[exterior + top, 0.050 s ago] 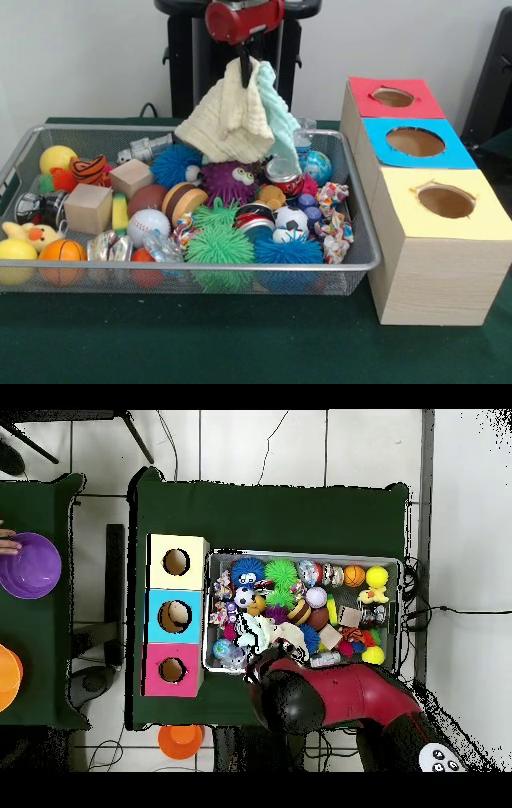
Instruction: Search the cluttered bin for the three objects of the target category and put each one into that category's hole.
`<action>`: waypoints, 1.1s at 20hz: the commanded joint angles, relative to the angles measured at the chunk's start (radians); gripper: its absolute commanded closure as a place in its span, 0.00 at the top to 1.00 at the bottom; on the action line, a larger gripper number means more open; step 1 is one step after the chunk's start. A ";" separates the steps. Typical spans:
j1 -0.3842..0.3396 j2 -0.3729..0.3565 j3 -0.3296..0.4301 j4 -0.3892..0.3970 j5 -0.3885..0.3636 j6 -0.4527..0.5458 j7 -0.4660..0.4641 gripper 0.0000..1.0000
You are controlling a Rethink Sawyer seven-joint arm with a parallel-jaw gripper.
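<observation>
My gripper (246, 70) hangs above the back of the wire bin (200, 266), shut on a cream knitted cloth (228, 120). A pale teal cloth (278, 116) hangs with it on the right. Both cloths dangle clear of the toys, their lower edges just over a purple fuzzy monster (230, 181) and a red can (284, 174). In the overhead view the red and black arm (330, 699) reaches over the bin's (300, 554) near edge and hides the gripper. Beside the bin stands a row of three boxes with a red hole (393, 97), a blue hole (414, 142) and a yellow hole (446, 201).
The bin is packed with spiky green and blue balls (219, 244), wooden blocks (88, 208), a baseball (149, 224), a small basketball (62, 251), a globe ball (317, 166) and rope toys (334, 228). A person's hand (8, 541) and a purple bowl (30, 565) sit on a side table.
</observation>
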 commanded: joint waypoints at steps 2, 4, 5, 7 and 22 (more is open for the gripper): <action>0.032 0.012 -0.070 -0.031 0.030 -0.042 0.215 0.00; 0.035 0.015 -0.074 -0.036 0.034 -0.040 0.212 0.00; 0.040 0.015 -0.078 -0.038 0.040 -0.039 0.208 1.00; 0.043 0.016 -0.079 -0.042 0.043 -0.035 0.208 1.00; 0.060 0.087 -0.147 -0.101 0.018 0.021 0.178 1.00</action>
